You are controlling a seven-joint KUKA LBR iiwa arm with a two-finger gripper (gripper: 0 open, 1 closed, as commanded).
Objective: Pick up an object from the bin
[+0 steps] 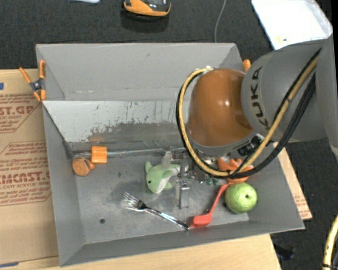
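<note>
My gripper hangs low over the middle of the bin floor, below the arm's orange dome. Just left of it, touching or nearly so, lies a pale green soft toy shaped like a fish. A metal fork lies in front of the gripper with its tines to the left. A red handle runs from the fork's right end up towards the right. A green apple rests right of that handle, near the bin's right wall.
An orange-brown cylinder and a small orange block lie at the floor's far left, against the back slope. The arm and its dome hang over the right back part of the bin.
</note>
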